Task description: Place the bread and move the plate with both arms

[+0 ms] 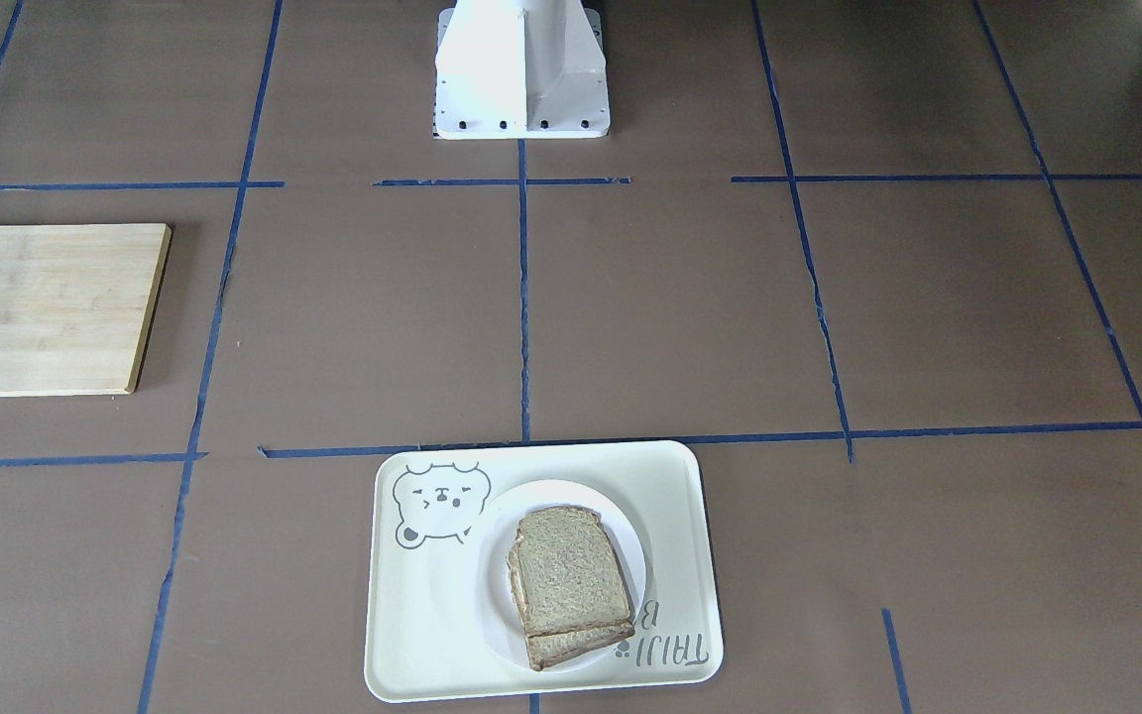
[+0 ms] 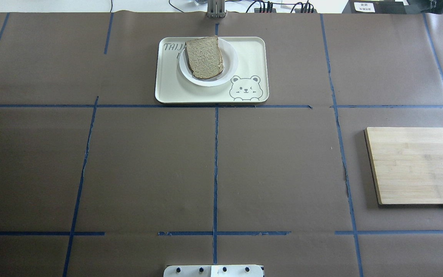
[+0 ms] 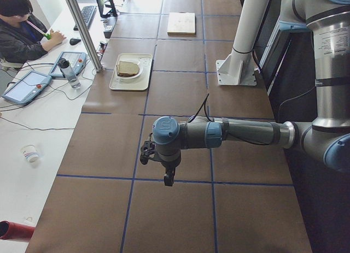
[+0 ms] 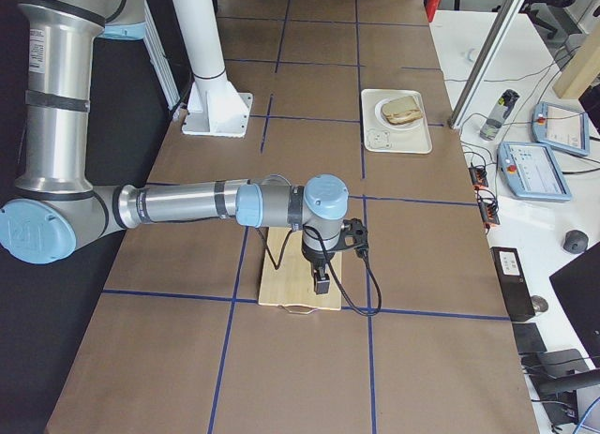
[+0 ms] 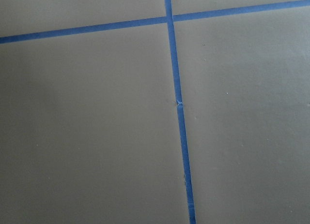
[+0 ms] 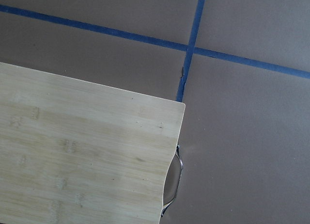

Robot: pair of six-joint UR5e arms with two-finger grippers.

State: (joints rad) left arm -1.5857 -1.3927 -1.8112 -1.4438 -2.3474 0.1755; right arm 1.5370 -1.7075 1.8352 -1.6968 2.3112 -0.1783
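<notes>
Stretching level: left arm (image 3: 240, 133), right arm (image 4: 187, 204); left claw (image 3: 168, 179), right claw (image 4: 321, 282) hang down, grip cannot tell.

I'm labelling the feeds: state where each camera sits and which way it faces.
Front-facing: across the table, facing the pedestal; no arm.
Overhead: behind the robot, looking forward; only the pedestal's foot.
Exterior left: table end on robot's left; left arm near.
Exterior right: opposite end; right arm over cutting board.
Left wrist: down onto blue tape.
Right wrist: down onto that board's corner.
First two share bread on plate.
</notes>
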